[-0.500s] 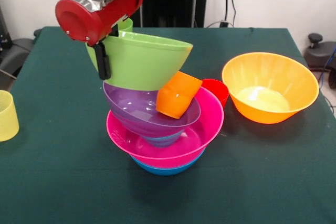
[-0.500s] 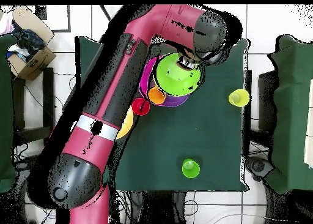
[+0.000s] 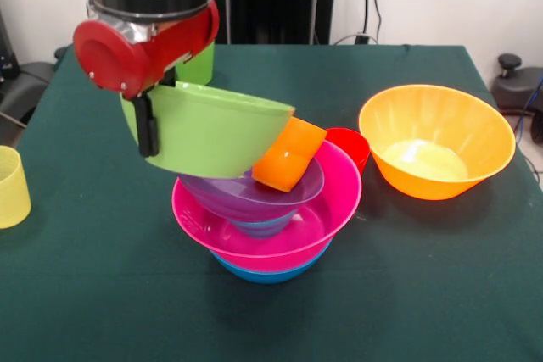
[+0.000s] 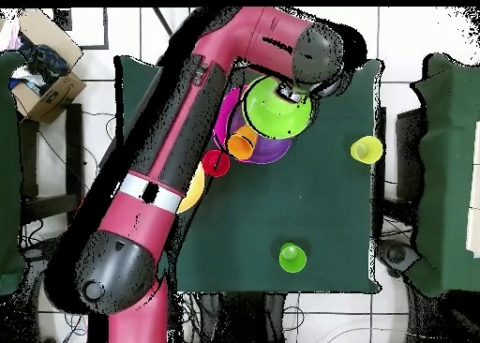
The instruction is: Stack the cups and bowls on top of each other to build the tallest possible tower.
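My gripper [image 3: 152, 130] is shut on the rim of the lime green bowl [image 3: 212, 133], one black finger outside the wall. The bowl hangs tilted, low over the purple bowl [image 3: 254, 194]. The purple bowl sits on a small blue bowl [image 3: 263, 226] inside the pink bowl [image 3: 284, 231], which rests on the large blue bowl [image 3: 267, 274]. An orange cup [image 3: 288, 155] lies tilted on the purple bowl's rim, against the lime bowl. The red cup [image 3: 352, 145] stands behind the pink bowl. In the overhead view the gripper [image 4: 292, 90] is over the lime bowl [image 4: 277, 109].
The orange bowl [image 3: 437, 142] stands alone at the right. The pale yellow cup [image 3: 10, 186] is at the left table edge. The green cup [image 3: 199, 65] stands behind the gripper. The overhead view shows the yellow cup [image 4: 365, 151] and the green cup [image 4: 292, 257].
My gripper has moved down and a little left in the front view, with the lime bowl in it. The bowl now sits lower over the purple bowl.
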Controlling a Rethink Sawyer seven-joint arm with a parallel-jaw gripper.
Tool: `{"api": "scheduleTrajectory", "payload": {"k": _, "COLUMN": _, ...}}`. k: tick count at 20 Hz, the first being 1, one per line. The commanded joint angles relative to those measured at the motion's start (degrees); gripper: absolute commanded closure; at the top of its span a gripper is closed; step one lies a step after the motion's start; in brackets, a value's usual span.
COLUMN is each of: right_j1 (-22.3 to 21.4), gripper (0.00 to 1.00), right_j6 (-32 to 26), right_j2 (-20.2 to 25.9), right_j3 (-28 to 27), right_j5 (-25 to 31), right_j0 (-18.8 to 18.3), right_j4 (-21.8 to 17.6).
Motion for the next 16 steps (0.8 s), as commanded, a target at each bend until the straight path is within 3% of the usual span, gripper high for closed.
{"api": "scheduleTrajectory", "payload": {"k": 1, "right_j1": 4.2, "gripper": 1.0, "right_j6": -12.1, "right_j2": 2.6, "right_j3": 2.8, "right_j5": 6.0, "right_j0": 1.2, "right_j4": -2.4}}
{"api": "scheduleTrajectory", "payload": {"k": 16, "right_j1": 5.6, "gripper": 1.0, "right_j6": -11.5, "right_j2": 1.5, "right_j3": 6.3, "right_j5": 0.0, "right_j0": 2.8, "right_j4": -7.5}}
